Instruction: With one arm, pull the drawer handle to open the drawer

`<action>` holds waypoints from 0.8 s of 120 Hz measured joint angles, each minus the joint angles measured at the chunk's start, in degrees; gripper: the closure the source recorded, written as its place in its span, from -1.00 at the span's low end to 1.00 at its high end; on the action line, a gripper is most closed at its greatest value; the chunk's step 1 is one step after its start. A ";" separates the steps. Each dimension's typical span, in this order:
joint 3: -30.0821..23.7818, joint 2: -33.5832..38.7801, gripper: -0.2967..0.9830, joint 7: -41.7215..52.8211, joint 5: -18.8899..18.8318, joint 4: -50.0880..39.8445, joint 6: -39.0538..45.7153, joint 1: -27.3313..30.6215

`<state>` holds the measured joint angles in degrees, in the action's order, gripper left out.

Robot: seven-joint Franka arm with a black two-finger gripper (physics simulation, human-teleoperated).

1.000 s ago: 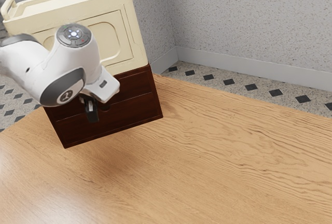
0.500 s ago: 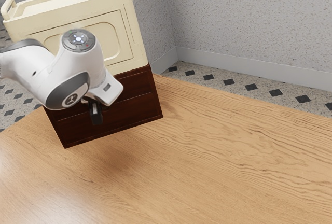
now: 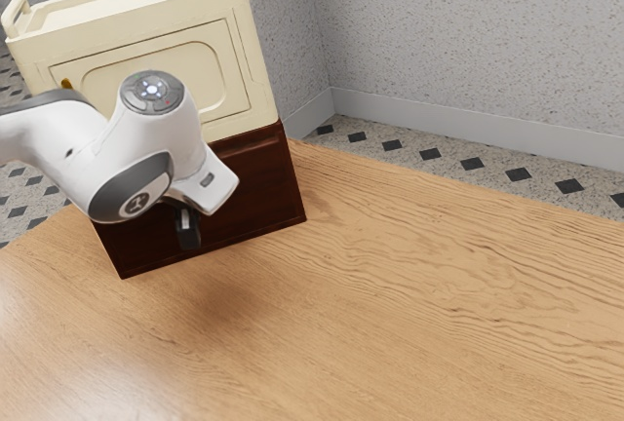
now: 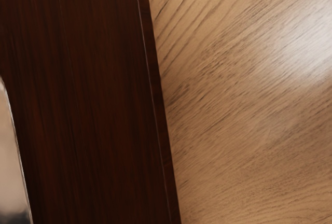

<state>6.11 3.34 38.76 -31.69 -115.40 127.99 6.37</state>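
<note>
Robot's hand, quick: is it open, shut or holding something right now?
Gripper, by the front of the dark brown cabinet: whether it is open, closed or holding anything cannot be told.

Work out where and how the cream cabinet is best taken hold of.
Probably by the raised loop at the exterior view's left end of the cabinet's top, coming from above and closing across its bar. The loop is slim and stands clear of the broad, boxy body, which offers little to pinch. A matching loop at the other end suggests lifting with two grips.
</note>
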 joint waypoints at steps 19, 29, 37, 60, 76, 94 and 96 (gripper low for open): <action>0.08 1.43 -0.50 -0.12 -0.07 -1.09 0.09 -2.69; 0.11 2.21 -0.54 -0.17 -0.10 -2.41 0.12 -3.34; 0.15 3.61 -0.53 -0.20 -0.15 -3.89 0.14 -3.92; 15.57 6.43 -0.54 -0.28 -0.10 -6.45 0.10 -20.70; 17.32 8.60 -0.48 -0.27 -0.21 -7.95 -0.11 -23.26; 15.43 11.34 -0.43 -0.17 -0.32 -9.04 -0.61 -22.99; 14.78 11.62 -0.42 -0.17 -0.35 -9.08 -0.72 -22.87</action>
<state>20.89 14.95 38.59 -32.05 -124.47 127.26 -16.51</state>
